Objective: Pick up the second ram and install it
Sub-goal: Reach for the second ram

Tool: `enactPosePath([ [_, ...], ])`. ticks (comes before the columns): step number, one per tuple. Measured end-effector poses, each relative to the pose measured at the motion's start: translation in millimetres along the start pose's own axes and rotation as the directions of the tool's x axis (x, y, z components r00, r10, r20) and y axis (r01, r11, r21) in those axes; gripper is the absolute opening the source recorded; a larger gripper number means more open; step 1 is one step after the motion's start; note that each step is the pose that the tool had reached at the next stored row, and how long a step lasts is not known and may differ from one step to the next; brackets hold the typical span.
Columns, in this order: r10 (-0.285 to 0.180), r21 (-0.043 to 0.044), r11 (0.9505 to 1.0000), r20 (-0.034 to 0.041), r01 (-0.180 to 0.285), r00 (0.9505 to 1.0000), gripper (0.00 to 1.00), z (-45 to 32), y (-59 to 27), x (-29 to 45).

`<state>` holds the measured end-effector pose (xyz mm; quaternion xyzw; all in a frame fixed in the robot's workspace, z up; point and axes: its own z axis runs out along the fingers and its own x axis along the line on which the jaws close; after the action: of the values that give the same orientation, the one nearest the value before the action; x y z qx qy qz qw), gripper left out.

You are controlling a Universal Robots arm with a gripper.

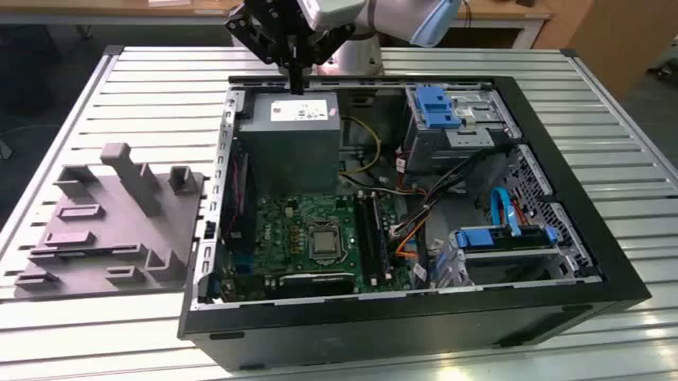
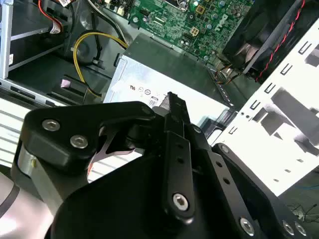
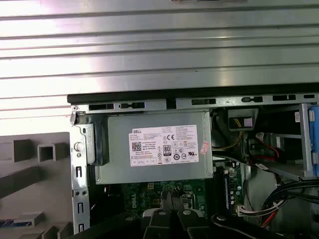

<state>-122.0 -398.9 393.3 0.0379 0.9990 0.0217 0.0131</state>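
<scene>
The fingers [image 1: 297, 84] are drawn together, tip against tip or very nearly, and nothing shows between them: no blue board, no chip edge, in both wrist views [image 2: 172, 102] [image 3: 172, 198]. They point straight down and hang in the air, apart from everything. Directly beneath them is the grey power-supply box [image 1: 286, 119] with its white label, set at the exterior view's far left corner of the open computer case [image 1: 424, 317]. Beyond the box, farther from the fingers, lies the green motherboard [image 1: 302, 230] with the square silver processor [image 1: 321, 238] in its middle and the long black slot strips [image 1: 367, 230] beside it. Whether any of those strips already carries a stick I cannot tell. Well off to the exterior view's left of the fingers, outside the case, a grey holding fixture [image 1: 106, 214] sits on the slatted metal surface [image 1: 593, 119]. The second ram [image 3: 12, 220] seems to be the thin blue strip lying on that fixture in the first wrist view, though too little of it shows to be sure. Judged from this, the task is at its very start: the fingers are empty and are nearer the power supply than the fixture, the stick is not picked up, and both the grasp and the seating in a slot are left to do.
</scene>
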Motion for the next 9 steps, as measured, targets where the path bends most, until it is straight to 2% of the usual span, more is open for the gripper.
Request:
enactPosePath([
  [9,0.000,0.0000,1.0000,0.0000,0.000,1.0000,0.10,0.0,0.0,0.0],
])
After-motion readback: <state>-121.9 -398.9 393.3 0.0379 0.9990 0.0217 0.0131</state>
